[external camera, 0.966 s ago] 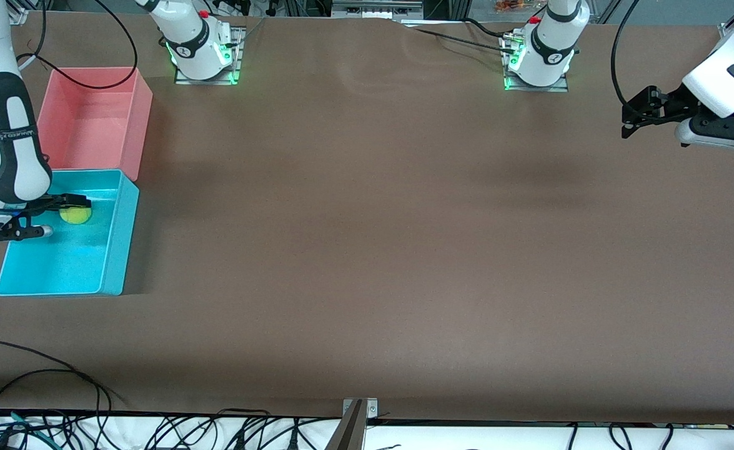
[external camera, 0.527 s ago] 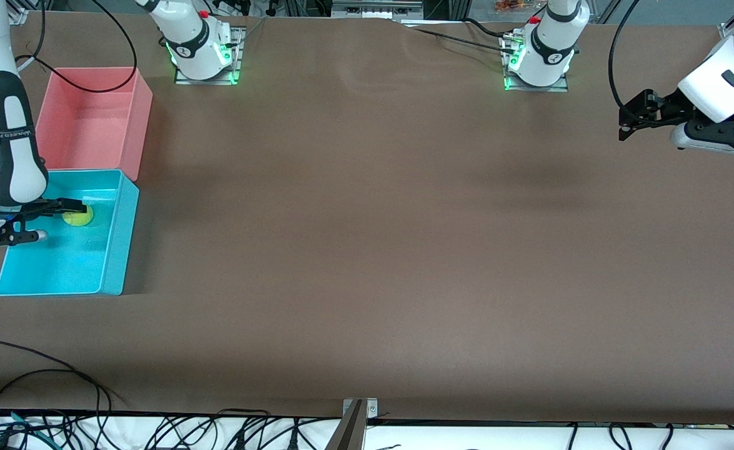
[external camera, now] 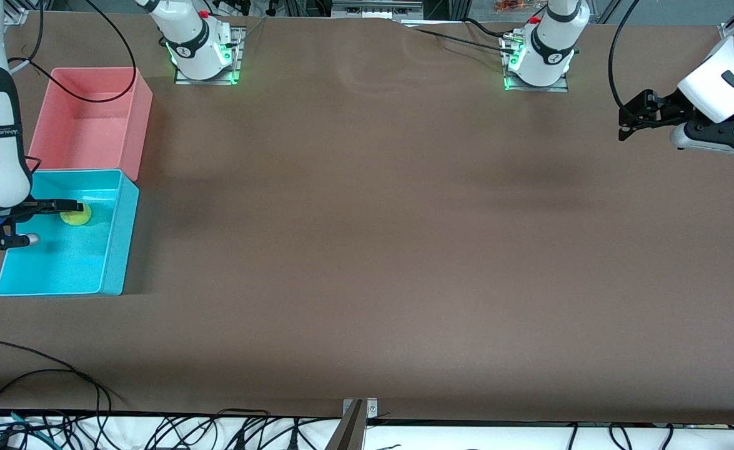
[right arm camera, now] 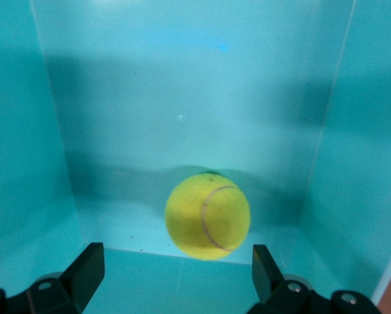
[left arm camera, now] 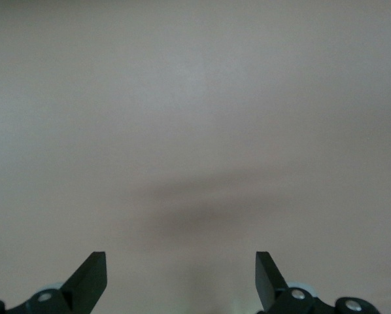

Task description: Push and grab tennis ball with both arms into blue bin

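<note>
Right gripper (external camera: 40, 220) farther off ball (external camera: 76, 216)

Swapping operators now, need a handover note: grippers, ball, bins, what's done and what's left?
Right gripper: fingers open, holding nothing, over the blue bin.
Left gripper: fingers open, empty, over bare table at the left arm's end; that arm waits.
Tennis ball: lies free on the blue bin's floor, seen between the right gripper's open fingers in the right wrist view.
Pink bin: beside the blue one, no ball in it.
Done: ball is in the bin.
Left: probably only pulling the right arm clear.
</note>
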You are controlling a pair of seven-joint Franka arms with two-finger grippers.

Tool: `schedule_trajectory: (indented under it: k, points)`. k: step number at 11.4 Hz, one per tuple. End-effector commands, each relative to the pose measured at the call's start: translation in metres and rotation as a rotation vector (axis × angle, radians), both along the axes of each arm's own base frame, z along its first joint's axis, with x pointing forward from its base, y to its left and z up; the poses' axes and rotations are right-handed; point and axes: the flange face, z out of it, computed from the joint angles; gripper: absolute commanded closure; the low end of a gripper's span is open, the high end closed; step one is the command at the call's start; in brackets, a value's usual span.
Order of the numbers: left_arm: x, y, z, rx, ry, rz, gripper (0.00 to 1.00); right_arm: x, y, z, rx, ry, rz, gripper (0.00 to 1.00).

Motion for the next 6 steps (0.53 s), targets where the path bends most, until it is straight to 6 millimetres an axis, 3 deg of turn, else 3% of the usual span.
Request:
schedule_trajectory:
  k: [1,4,6]
  points:
    - [0.002,-0.002,0.005,-0.029,-0.005,-0.006,0.00,0.013,0.007,0.027,-0.013,0.003,0.009,0.00]
    - [0.002,-0.003,0.004,-0.029,-0.004,-0.008,0.00,0.036,0.017,0.066,-0.010,-0.023,0.033,0.00]
    - [0.002,-0.003,0.005,-0.029,-0.005,-0.008,0.00,0.054,0.035,0.099,-0.002,-0.040,0.061,0.00]
